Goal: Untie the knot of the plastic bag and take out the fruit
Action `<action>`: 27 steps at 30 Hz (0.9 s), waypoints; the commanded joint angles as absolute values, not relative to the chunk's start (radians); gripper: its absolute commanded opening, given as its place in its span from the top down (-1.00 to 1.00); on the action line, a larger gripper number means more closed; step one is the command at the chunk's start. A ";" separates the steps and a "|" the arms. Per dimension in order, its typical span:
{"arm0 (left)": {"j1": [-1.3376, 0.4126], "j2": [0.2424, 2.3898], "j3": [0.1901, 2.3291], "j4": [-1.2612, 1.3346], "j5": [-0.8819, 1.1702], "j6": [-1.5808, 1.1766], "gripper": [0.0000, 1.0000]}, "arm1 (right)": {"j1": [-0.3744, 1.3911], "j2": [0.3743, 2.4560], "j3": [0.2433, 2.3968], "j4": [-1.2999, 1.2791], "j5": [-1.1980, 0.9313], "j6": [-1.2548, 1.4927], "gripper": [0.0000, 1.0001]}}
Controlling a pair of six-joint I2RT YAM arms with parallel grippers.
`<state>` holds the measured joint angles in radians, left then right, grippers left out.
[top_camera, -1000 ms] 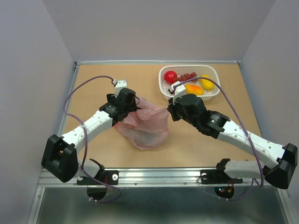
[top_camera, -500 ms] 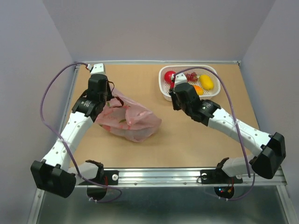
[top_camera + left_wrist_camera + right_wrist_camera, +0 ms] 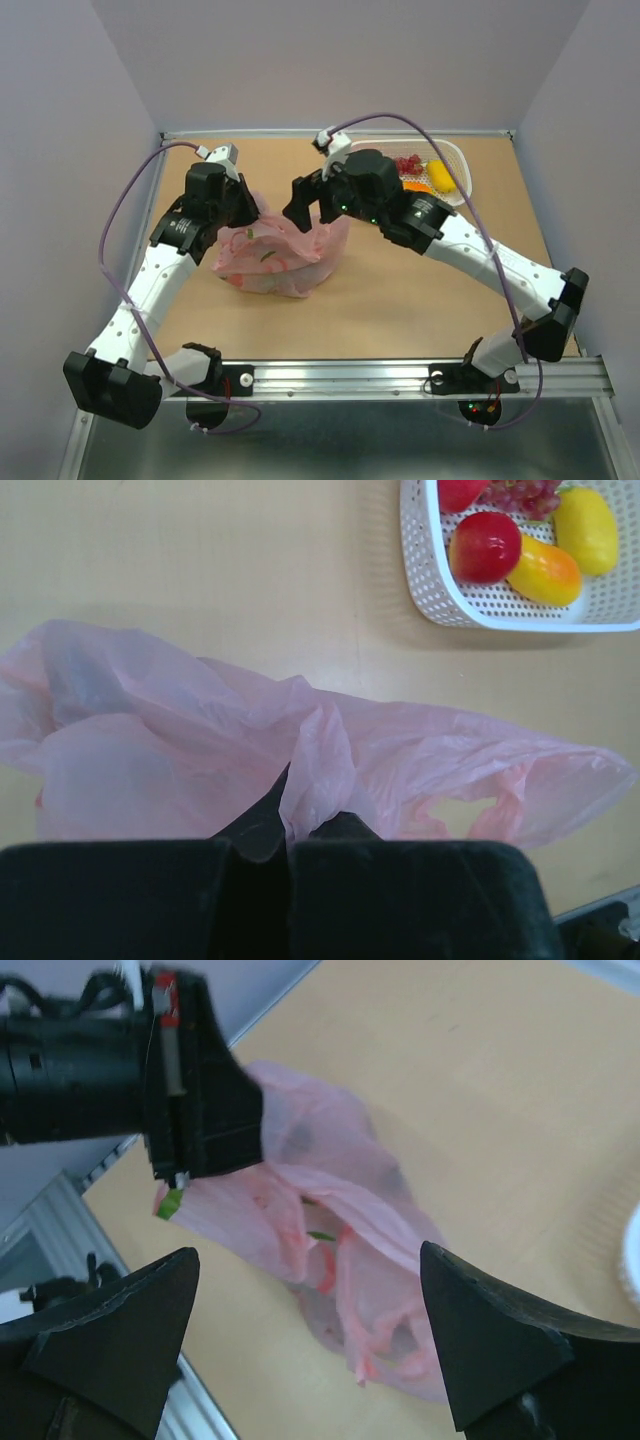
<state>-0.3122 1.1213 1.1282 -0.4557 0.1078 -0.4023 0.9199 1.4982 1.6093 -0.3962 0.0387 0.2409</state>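
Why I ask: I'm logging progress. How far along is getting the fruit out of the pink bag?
Done: toy fruit, including a red apple, lies in the white perforated plastic basket. In hand: the left gripper is shut on a fold of the translucent pink plastic bag; the right gripper hangs open above it. Left: no fruit shows in the bag; the green pieces are printed leaves. The knot's state is unclear.

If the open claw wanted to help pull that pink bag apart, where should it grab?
Probably the handle loop on the bag's basket-side end, opposite the rim that the left gripper pinches. It is a thin strip with a hole through it, so the open right gripper, hovering above, could come straight down and close across it.
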 commanded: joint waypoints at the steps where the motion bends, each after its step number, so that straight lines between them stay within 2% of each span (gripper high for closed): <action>1: -0.313 1.068 1.172 -0.426 0.196 -0.445 1.00 | 0.983 1.572 1.632 -0.408 -0.048 0.285 -0.86; 5: -0.313 1.042 1.201 -0.440 0.187 -0.449 1.00 | 0.993 1.601 1.602 -0.391 -0.014 0.294 -0.67; 7: -0.313 1.034 1.204 -0.446 0.161 -0.451 1.00 | 0.992 1.608 1.565 -0.368 0.099 0.299 -0.58; 9: -0.313 1.026 1.200 -0.453 0.138 -0.448 1.00 | 0.994 1.617 1.546 -0.351 0.153 0.304 -0.26; 10: -0.313 1.026 1.195 -0.457 0.126 -0.442 1.00 | 0.993 1.629 1.540 -0.338 0.179 0.298 0.02; 11: -0.313 1.022 1.193 -0.462 0.127 -0.439 1.00 | 0.992 1.638 1.539 -0.333 0.181 0.296 0.08; 19: -0.313 0.973 1.149 -0.437 0.184 -0.436 1.00 | 0.994 1.727 1.493 -0.261 0.240 0.305 0.09; 23: -0.311 0.936 1.121 -0.433 0.108 -0.433 1.00 | 0.991 1.761 1.350 -0.200 0.301 0.304 0.09; 27: -0.295 0.911 1.048 -0.417 -0.055 -0.426 1.00 | 0.991 1.746 1.244 -0.192 0.236 0.304 0.06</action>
<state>-0.3119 0.9401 1.0935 -0.4782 0.0887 -0.4381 0.9936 1.7641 1.3270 -0.2455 0.2375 0.3004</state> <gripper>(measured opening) 0.030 0.460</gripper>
